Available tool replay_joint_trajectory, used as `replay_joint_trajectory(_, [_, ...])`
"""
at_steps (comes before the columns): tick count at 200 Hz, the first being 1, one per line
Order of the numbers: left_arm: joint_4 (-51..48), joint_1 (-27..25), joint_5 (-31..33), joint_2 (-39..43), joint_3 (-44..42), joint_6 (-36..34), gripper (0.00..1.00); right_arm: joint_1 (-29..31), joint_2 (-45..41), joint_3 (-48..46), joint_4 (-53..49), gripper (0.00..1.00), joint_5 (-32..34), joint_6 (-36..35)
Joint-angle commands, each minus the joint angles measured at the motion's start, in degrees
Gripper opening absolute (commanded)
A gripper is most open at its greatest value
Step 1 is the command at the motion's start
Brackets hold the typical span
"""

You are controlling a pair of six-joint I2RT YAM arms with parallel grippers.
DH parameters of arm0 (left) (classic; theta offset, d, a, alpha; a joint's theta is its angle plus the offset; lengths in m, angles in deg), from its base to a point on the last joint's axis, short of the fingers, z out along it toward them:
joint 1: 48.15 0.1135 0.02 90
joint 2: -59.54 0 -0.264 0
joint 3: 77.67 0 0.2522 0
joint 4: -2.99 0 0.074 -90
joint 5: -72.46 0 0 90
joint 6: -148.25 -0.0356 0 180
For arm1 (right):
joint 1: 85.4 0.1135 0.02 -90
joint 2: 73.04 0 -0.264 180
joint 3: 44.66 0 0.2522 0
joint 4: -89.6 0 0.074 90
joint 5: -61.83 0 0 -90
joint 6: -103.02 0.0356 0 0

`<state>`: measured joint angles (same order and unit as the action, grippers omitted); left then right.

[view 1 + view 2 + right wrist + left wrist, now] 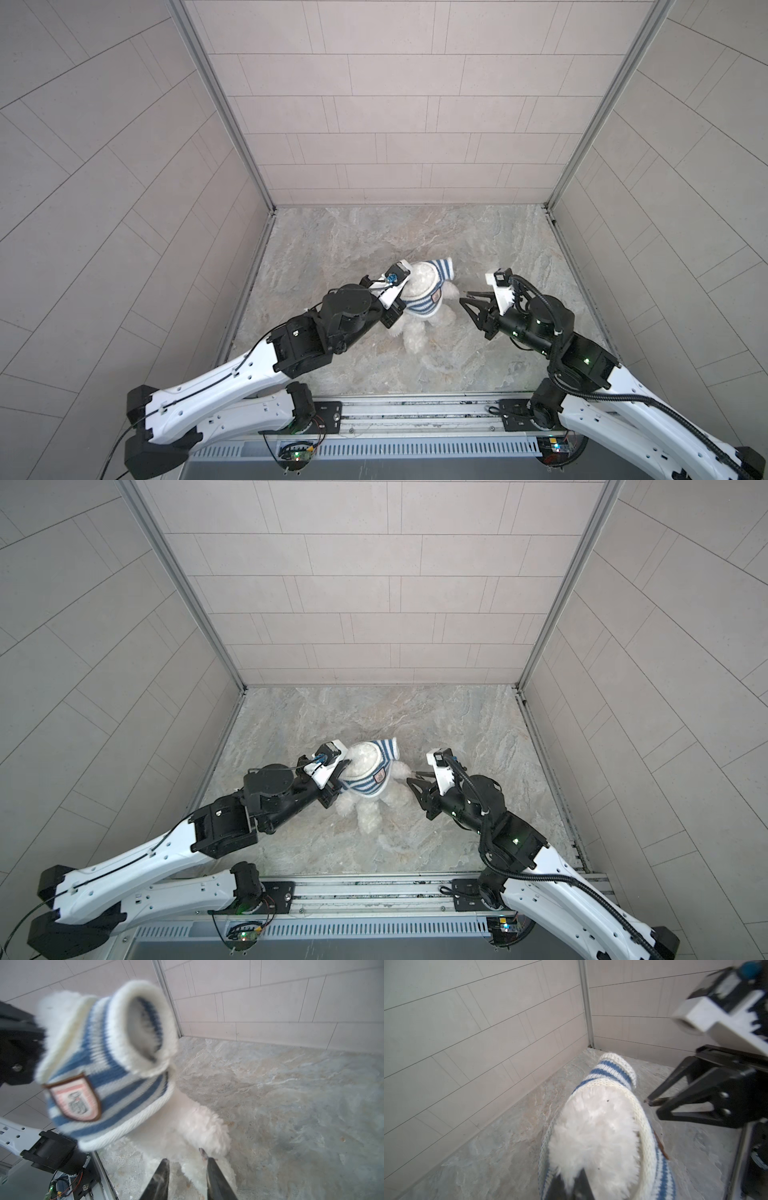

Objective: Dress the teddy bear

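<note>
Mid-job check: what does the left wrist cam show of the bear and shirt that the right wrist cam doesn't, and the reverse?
Left wrist only: the teddy bear's white fur filling the striped shirt's collar opening, the left gripper pinched shut on fur at that rim, and the right gripper seen from outside. Right wrist only: the chest badge, the view into the sleeve, which looks empty, a bare limb below the hem, and the right gripper's jaws standing apart. Both: bear, shirt, sleeve, marble tabletop.

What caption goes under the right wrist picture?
Striped sweater on the teddy bear, right gripper open beside its limb.
</note>
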<state>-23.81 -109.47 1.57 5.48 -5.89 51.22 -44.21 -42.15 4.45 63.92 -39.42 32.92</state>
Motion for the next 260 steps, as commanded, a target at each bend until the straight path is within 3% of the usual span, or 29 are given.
replay_joint_trajectory(1, [-3.31, 1.11, 7.09, -0.96, 3.37, 6.80, 0.00, 1.60, -4.56, 0.48, -1.40, 0.41, -1.51, -4.96])
replay_joint_trajectory(28, [-7.17, 1.42, 12.59, 0.26, 2.04, 10.41, 0.00, 2.14, -4.08, 0.46, -0.47, 0.42, -2.07, -5.80])
replay_joint_trajectory(52, [-11.47, 1.91, 22.34, 2.05, 0.96, 11.90, 0.00, 2.14, -1.50, 0.49, 1.61, 0.42, -1.50, -3.80])
replay_joint_trajectory(72, [-13.74, 1.69, 25.20, 1.41, 0.42, 14.10, 0.00, 2.20, 0.72, 0.70, 2.81, 0.42, -0.61, -0.33])
replay_joint_trajectory(100, [-11.44, -1.15, 21.69, -2.06, -3.12, 19.44, 0.00, 2.15, 2.45, 2.61, 0.00, 0.45, 3.83, 5.73])
replay_joint_trajectory(133, [-0.54, -4.33, 11.22, -8.47, -9.58, 27.65, 0.00, 2.06, 2.15, 3.70, -5.64, 0.48, 6.51, 10.21])
replay_joint_trajectory(164, [6.54, -8.19, 9.63, -15.55, -11.51, 32.20, 0.00, 1.66, 0.91, 0.44, -3.82, 0.51, 5.31, 15.99])
replay_joint_trajectory(190, [15.27, -10.02, 6.21, -20.17, -15.14, 34.43, 0.00, 1.69, -0.80, -4.33, -4.58, 0.51, 5.33, 18.72])
replay_joint_trajectory(238, [22.51, -12.31, 1.74, -28.89, -15.88, 36.38, 0.00, 0.30, -5.21, -13.66, -4.76, 0.53, 6.52, 22.13])
replay_joint_trajectory(260, [23.96, -12.41, -1.14, -32.88, -15.31, 37.04, 0.08, 0.21, -5.58, -15.98, -4.14, 0.53, 6.07, 22.86])
